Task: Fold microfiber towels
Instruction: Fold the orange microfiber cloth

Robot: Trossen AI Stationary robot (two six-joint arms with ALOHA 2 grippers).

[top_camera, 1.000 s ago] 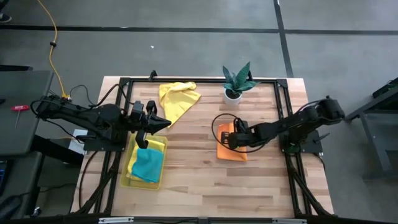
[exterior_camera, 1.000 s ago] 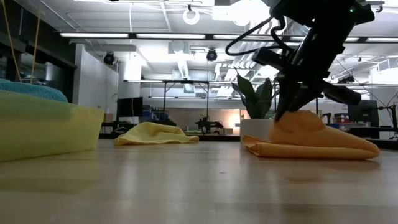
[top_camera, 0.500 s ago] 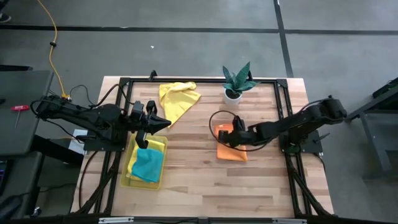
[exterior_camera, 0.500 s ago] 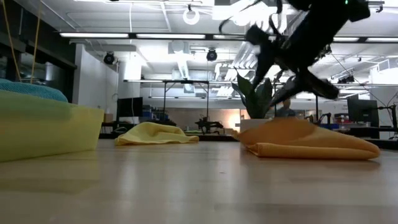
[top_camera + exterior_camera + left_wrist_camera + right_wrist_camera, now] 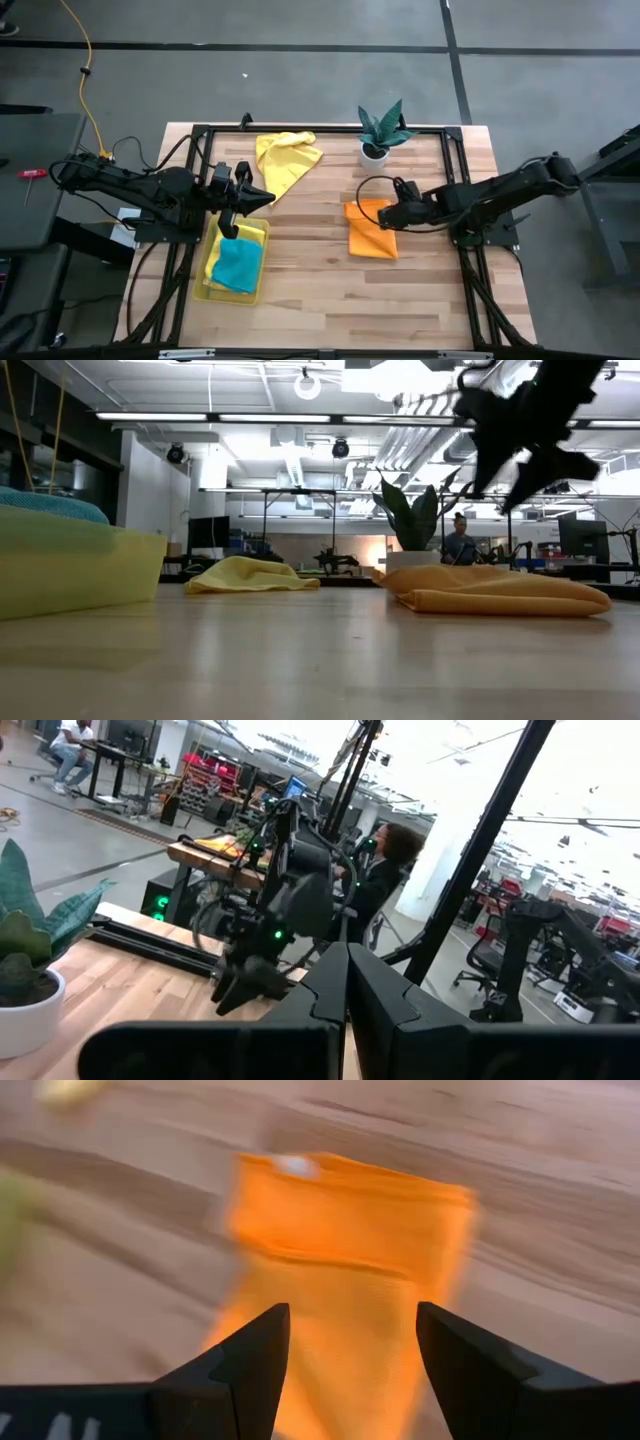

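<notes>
One orange towel [image 5: 371,229] flat under right hand [image 5: 388,214]; fingers apart, empty.

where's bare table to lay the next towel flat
Free: the front strip of the table below the orange towel, and the middle between that towel and the yellow tray. Crowded: the back edge, with the yellow towel and the potted plant.

The orange towel [image 5: 371,229] lay folded into a rough rectangle on the table [image 5: 420,290], right of centre, flat with a rounded fold along one edge. A yellow towel [image 5: 283,160] lay crumpled and unfolded near the far edge. The teal towel [image 5: 238,267] sat folded in the tray on top of another yellow towel [image 5: 250,232], whose edge showed beside it.
</notes>
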